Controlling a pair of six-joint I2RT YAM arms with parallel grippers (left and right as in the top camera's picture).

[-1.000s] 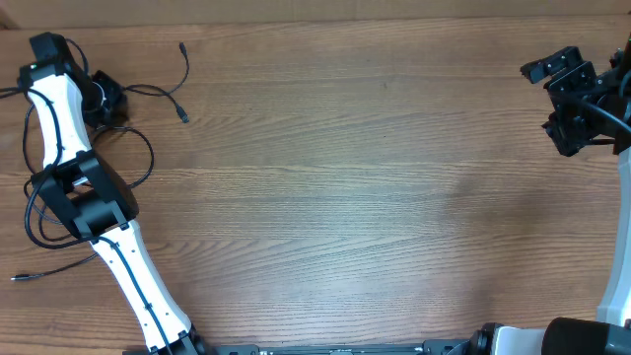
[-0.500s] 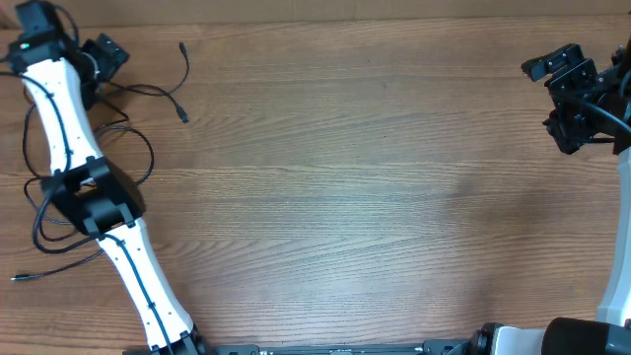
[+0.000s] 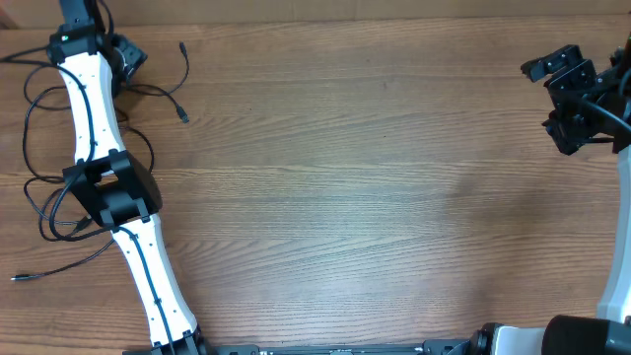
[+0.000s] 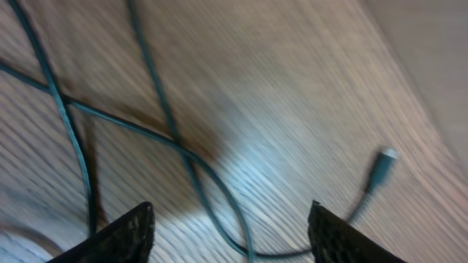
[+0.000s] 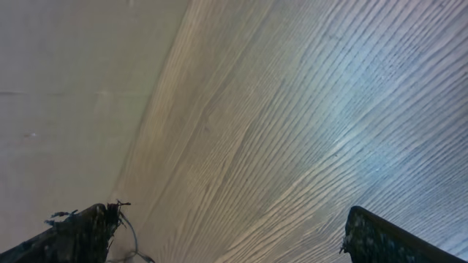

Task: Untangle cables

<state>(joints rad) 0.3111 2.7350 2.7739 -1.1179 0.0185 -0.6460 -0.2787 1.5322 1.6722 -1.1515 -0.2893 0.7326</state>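
The counter (image 3: 345, 197) is bare wood over most of its width, and all the work lies along its left side. I judge the task to be at an early stage. The cables (image 3: 47, 209) lie there in overlapping loops that pass under and around the left arm (image 3: 94, 108). No strand is laid out apart from the others, and none reaches the middle of the counter. Nearly everything is left: picking out one strand and drawing it free of the rest.

The cables are thin, black and limp, with long wavy runs; in the left wrist view two strands cross on the wood. The left gripper (image 3: 126, 57) hangs over them with its fingers (image 4: 128, 230) well apart, gripping nothing; one strand curves across the counter below the gap. The right gripper (image 3: 557, 104), well apart at the far right edge, has its fingers (image 5: 80, 226) spread wide over bare wood, empty. A small plug (image 4: 382, 164) ends one strand and lies loose.
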